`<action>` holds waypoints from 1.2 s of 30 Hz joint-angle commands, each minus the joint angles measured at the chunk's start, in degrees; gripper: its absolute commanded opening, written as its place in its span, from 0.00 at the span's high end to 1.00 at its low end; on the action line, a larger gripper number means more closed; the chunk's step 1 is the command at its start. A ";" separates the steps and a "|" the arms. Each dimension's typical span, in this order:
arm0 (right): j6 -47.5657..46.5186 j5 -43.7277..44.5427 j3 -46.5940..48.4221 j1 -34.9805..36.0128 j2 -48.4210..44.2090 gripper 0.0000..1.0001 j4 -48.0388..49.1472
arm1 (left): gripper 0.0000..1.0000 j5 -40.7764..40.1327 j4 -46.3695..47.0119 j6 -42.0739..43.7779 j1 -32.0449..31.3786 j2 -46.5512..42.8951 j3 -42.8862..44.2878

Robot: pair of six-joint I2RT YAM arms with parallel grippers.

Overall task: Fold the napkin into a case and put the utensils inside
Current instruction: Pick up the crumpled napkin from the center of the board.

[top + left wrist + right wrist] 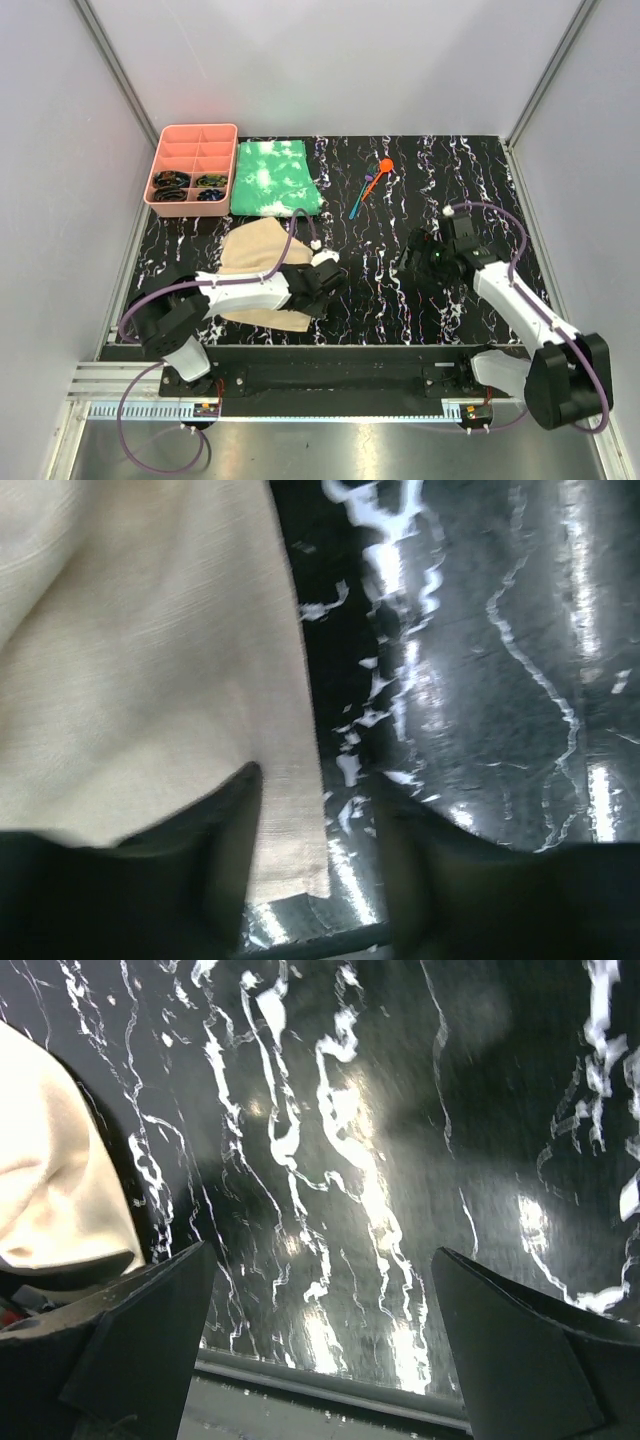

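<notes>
Tan napkin lies rumpled near the front-left corner of the bench, the left gripper with jaws parted astride its right edge, the right gripper wide open and empty right of centre, orange spoon and blue utensil toward the far edge.

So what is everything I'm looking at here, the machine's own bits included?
napkin: one, tan, near left of the table
patterned cloth: one, green and white, far left, beside the tray
tray: one, pink, far left corner, dark items in its near compartments
spoon: one, orange, far centre
slim utensil: one, blue, beside the spoon
table: one, black with white veins
left pincer: one, black, open astride the napkin's edge
right pincer: one, black, open over bare table, right of centre
</notes>
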 commanded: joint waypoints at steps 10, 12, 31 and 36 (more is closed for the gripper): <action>-9.06 -9.85 16.10 7.10 16.79 0.00 2.15 | 1.00 12.36 7.42 2.60 -4.80 -10.68 -6.50; -9.42 -13.97 19.97 8.95 21.45 0.00 2.77 | 1.00 13.06 7.33 0.40 -5.16 -18.30 -8.69; 4.65 -24.28 27.62 18.63 46.15 0.05 22.19 | 1.00 10.34 -1.02 -2.52 -5.25 -48.31 -12.93; 5.70 -25.42 29.91 19.42 49.24 0.11 22.81 | 1.00 8.41 -3.03 -0.67 -5.25 -52.27 -10.65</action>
